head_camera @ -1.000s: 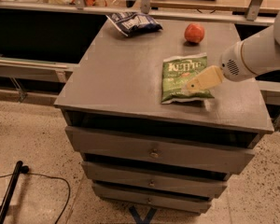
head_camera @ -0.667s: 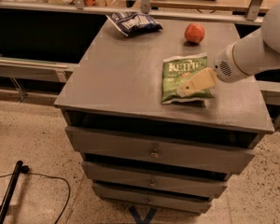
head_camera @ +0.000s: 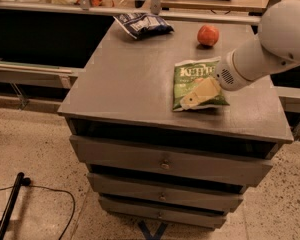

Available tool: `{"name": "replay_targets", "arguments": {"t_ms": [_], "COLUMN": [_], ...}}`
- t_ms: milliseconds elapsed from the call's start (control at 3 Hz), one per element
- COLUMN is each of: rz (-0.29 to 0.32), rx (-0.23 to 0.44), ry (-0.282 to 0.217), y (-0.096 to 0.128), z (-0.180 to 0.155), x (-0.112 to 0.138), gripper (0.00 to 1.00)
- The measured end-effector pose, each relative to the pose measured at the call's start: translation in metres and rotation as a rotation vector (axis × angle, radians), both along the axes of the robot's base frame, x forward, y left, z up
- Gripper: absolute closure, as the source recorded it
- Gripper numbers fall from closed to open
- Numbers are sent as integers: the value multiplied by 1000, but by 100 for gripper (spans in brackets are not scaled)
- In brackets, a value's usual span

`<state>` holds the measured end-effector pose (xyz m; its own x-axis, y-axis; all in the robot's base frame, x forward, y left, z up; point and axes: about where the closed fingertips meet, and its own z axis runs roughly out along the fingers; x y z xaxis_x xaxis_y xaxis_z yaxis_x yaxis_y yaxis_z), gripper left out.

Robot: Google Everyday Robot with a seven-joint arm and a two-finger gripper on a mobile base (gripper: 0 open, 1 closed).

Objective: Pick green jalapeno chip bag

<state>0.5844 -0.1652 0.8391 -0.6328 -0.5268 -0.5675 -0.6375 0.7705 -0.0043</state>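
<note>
The green jalapeno chip bag (head_camera: 191, 76) lies flat on the right half of the grey cabinet top (head_camera: 132, 81), its white "KETTLE" lettering facing up. My gripper (head_camera: 196, 97) comes in from the right on a white arm (head_camera: 270, 46). It sits low over the near end of the bag and covers its lower middle. Whether it touches the bag is not clear.
A red fruit (head_camera: 208, 35) sits behind the green bag. A dark blue-and-white chip bag (head_camera: 142, 24) lies at the far edge. The cabinet has drawers (head_camera: 165, 163) below. A rail and shelves run behind it. A black pole and cable (head_camera: 10, 209) lie on the floor at left.
The arm and gripper have moved left and down along the green bag towards its near end. The bag, the fruit and the blue bag have stayed in place.
</note>
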Motion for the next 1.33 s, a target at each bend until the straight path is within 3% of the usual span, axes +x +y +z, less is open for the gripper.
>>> {"name": "replay_targets", "arguments": {"t_ms": [667, 1000, 1333], "rz": [1, 8, 19], "rx": [11, -8, 4], "ry": [48, 36, -50], "y": [-7, -13, -21], "z": [-21, -18, 8], "x": [-8, -8, -7], "gripper": [41, 64, 87]}}
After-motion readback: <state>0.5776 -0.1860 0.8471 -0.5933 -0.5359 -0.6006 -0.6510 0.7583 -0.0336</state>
